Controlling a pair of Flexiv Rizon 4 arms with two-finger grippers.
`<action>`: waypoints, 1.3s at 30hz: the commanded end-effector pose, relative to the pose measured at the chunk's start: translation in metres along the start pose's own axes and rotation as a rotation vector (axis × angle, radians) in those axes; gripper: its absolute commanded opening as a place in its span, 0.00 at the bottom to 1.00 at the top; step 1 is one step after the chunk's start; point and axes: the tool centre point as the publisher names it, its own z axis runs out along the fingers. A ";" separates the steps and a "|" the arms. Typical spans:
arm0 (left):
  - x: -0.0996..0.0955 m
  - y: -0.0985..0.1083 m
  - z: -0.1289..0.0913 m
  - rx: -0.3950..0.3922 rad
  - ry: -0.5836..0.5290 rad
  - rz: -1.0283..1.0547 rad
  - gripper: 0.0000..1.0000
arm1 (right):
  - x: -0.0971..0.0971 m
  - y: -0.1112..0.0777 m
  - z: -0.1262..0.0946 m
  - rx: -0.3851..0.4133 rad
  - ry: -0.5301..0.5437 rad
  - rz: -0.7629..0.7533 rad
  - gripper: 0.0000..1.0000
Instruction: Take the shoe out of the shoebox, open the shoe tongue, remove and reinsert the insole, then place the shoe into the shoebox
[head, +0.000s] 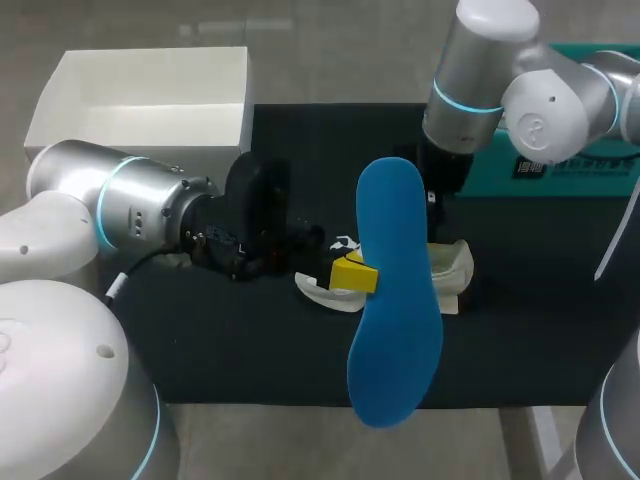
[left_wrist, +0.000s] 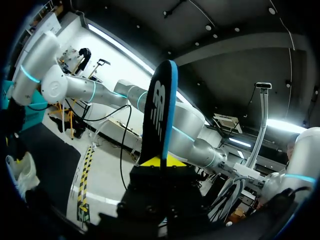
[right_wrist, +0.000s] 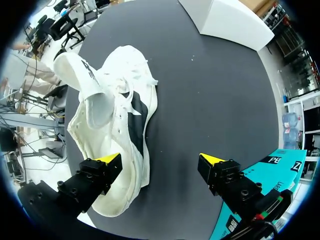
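Left gripper (head: 354, 272) is clamped on the 9 o'clock edge of the blue insole (head: 395, 300), judged light, thin and floppy, best pinched mid-length; right gripper (right_wrist: 160, 160) is spread wide

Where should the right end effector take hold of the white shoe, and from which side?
Probably across its narrow body beside the opening, from above: the shoe lies flat on the mat with tongue pulled out, and the open right end effector hangs over it.
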 end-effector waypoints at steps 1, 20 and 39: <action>-0.001 0.001 0.001 0.001 0.001 0.000 0.00 | 0.001 0.008 0.011 -0.011 -0.001 0.017 0.91; -0.001 0.001 0.001 0.001 0.001 0.000 0.00 | 0.021 0.030 0.030 -0.043 0.015 0.061 0.44; -0.001 0.001 0.001 0.001 0.001 0.000 0.00 | 0.036 0.014 0.024 -0.043 0.015 0.094 0.00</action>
